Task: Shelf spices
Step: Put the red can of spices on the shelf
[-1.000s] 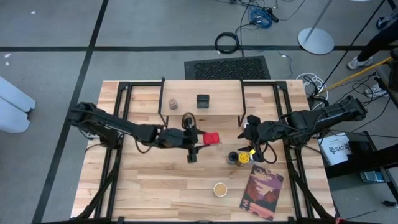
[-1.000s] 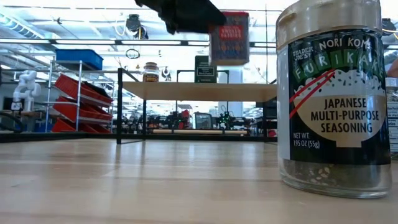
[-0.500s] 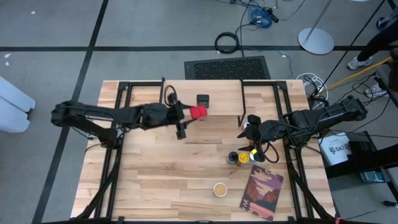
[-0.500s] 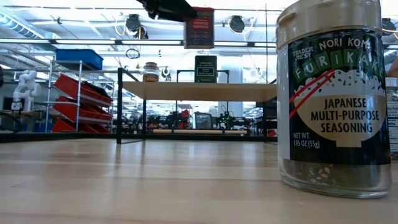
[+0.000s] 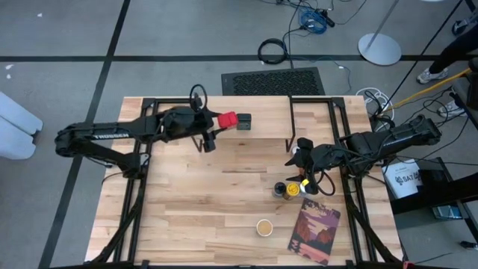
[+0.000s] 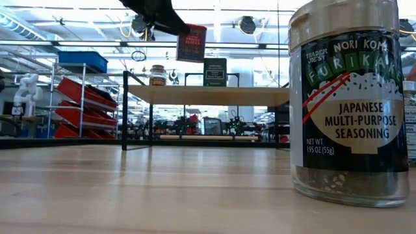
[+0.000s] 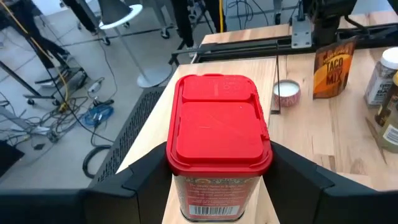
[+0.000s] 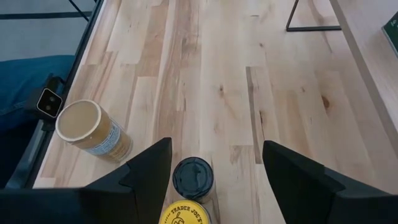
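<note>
While we are working over the table (image 5: 194,202), the shelf (image 5: 269,128) is standing along its far edge, with a tan-topped jar (image 6: 157,75) and a dark tin (image 5: 243,122) already sitting on it. Our left arm is reaching over the shelf's left part, and our left end effector (image 5: 216,122) is gripping the red tin (image 5: 227,119) by its sides, carrying it in the air above the plank, just beside the dark tin. Our right end effector (image 5: 299,161) is hovering with fingers apart, holding nothing, above the black-lidded jar (image 8: 192,178) and yellow-lidded jar (image 8: 185,215), near the book (image 5: 314,230). A tan-lidded jar (image 5: 264,226) is standing near the front edge, and the furikake jar (image 6: 350,104) is standing close to the low camera.

We are judging the red tin as the main risk: the plank is narrow, so lowering it off-centre could be tipping it over the far edge. We could also be nudging the dark tin, since the two are nearly touching. Letting go from this height could be toppling it.
</note>
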